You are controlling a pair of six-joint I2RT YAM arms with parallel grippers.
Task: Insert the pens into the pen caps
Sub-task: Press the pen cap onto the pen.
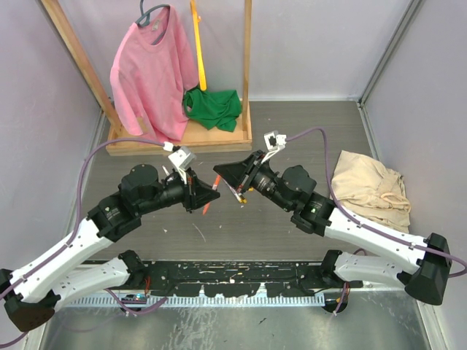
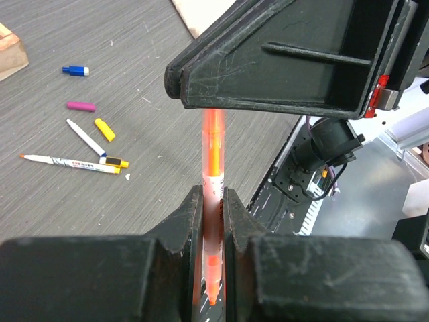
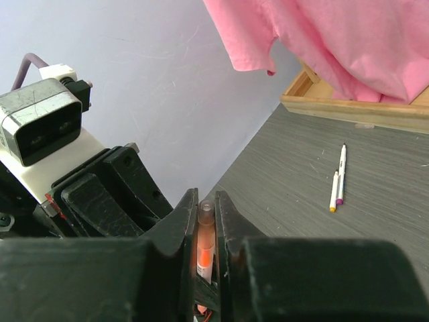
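Note:
An orange pen (image 2: 213, 154) hangs in the air between my two grippers, orange tip toward the left wrist camera. My left gripper (image 2: 213, 196) is shut on its barrel. My right gripper (image 3: 206, 199) is shut on the pen's other end (image 3: 206, 236), whose clear tube tip pokes out past the jaws; I cannot tell whether that end is a cap. From above, the left gripper (image 1: 210, 195) and right gripper (image 1: 222, 179) meet over mid-table. On the table lie a blue cap (image 2: 76, 70), a magenta cap (image 2: 81, 106), a yellow cap (image 2: 104, 129) and two pens (image 2: 85, 137), (image 2: 70, 162).
A wooden rack (image 1: 182, 138) at the back holds a pink shirt (image 1: 149, 69), a green cloth (image 1: 213, 108) and a yellow strap (image 1: 198, 44). A beige cloth (image 1: 371, 188) lies at the right. Two pens (image 3: 342, 173), (image 3: 333, 191) rest near the rack.

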